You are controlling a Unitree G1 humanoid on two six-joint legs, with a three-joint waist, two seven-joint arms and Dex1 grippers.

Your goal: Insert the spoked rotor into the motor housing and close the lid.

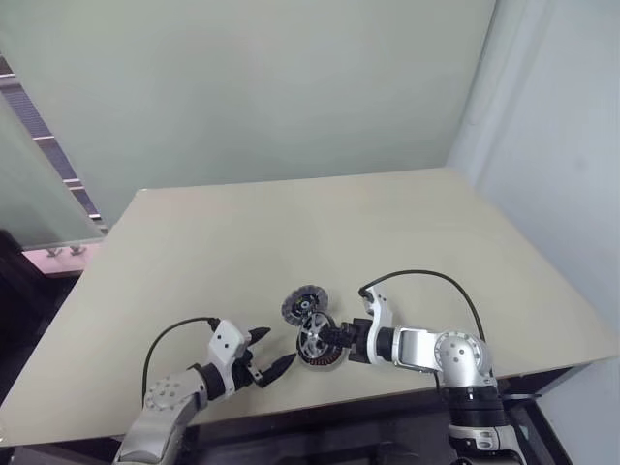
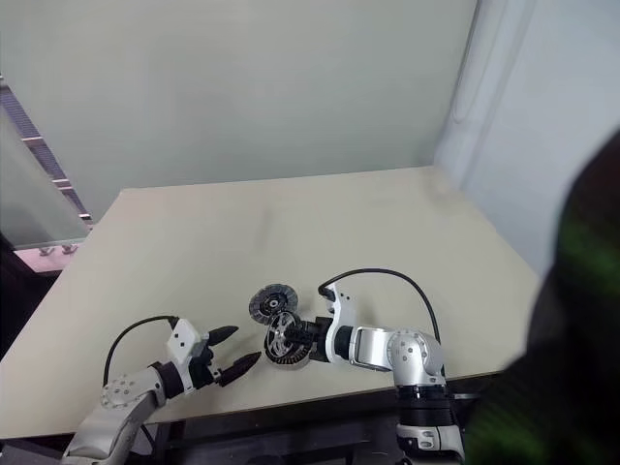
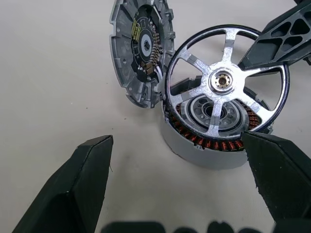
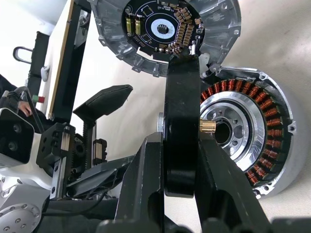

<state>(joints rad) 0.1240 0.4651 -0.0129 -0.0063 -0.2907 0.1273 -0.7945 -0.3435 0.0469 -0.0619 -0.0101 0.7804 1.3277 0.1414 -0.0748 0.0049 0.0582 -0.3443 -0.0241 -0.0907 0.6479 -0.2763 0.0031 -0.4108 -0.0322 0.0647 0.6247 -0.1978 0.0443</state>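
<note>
Pincers: two; rotor: one.

Head cameras look down over the table from afar; both wrist cameras, perhaps tilted, share the close-up motor housing.

In the right wrist view the spoked rotor, seen edge-on between the right gripper fingers, hides its own spokes and part of the motor housing windings, while the hinged lid is cut off by the frame edge.
</note>
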